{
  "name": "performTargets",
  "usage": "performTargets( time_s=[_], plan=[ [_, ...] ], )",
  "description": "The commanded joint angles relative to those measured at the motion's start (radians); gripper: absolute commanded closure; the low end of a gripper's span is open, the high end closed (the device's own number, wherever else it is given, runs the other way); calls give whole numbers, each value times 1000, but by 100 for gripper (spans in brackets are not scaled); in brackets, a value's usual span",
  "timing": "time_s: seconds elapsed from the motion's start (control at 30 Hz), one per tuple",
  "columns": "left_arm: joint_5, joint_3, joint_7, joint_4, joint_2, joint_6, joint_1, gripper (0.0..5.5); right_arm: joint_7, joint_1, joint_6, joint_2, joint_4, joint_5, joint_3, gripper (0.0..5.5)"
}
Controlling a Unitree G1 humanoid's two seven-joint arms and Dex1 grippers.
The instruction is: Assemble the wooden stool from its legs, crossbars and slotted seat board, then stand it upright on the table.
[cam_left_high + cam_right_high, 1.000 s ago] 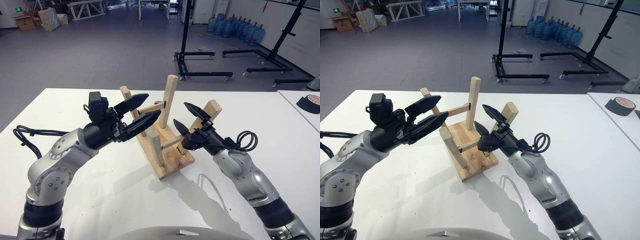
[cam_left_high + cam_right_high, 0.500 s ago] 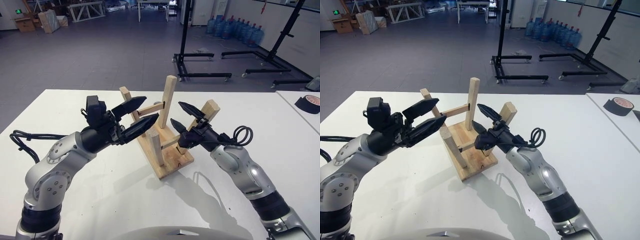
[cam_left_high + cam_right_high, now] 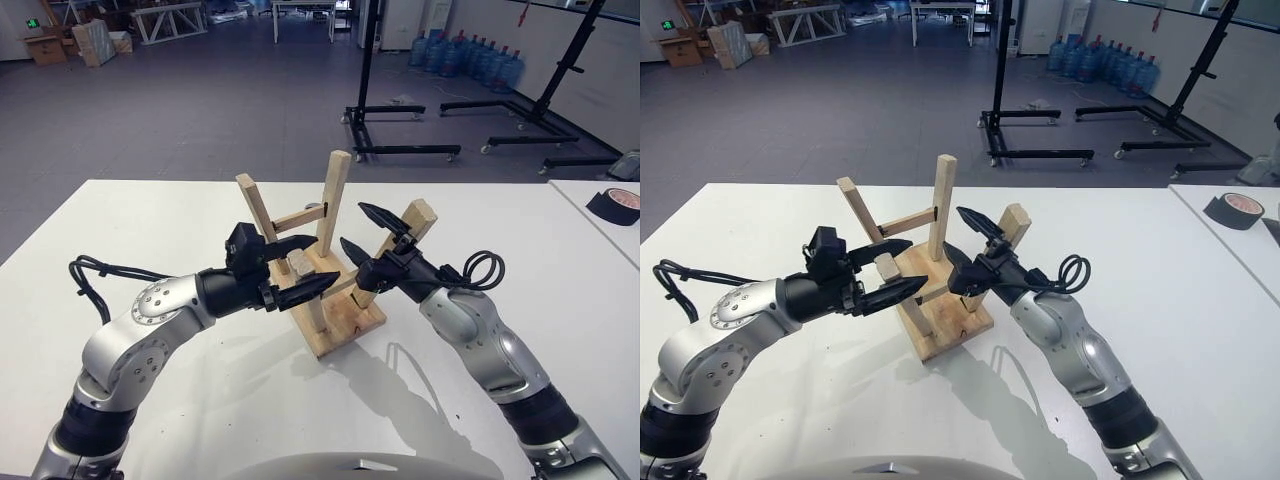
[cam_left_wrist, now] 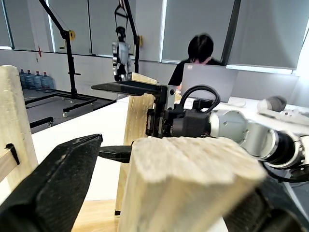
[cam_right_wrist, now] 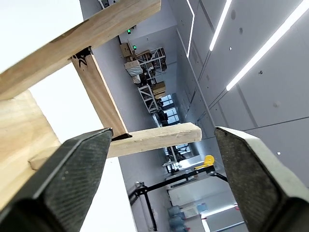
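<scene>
On the seat board [image 3: 352,322] stand four legs [image 3: 333,195]

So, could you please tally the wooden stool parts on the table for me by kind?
Legs: 4
Crossbars that can be seen: 2
Seat board: 1
Total: 7 wooden parts

No legible text or signs
</scene>
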Motion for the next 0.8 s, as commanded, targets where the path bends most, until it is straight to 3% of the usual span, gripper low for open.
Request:
performTargets(
  time_s=[0.03,0.3,0.6,0.8],
  plan=[
    [58,-1,-6,25,-21,-39,-2,180,77,64,-44,-15,-9,87,3,158],
    [20,55,-25,-1,-41,-45,13,180,54,34,266,167,-296,367,-209,158],
    [2,69,-17,-4,-46,-18,10,180,71,99,518,297,-345,576,-234,158],
    [13,65,-28,0,-40,-17,12,180,49,56,507,295,-329,605,-287,158]
  ],
)
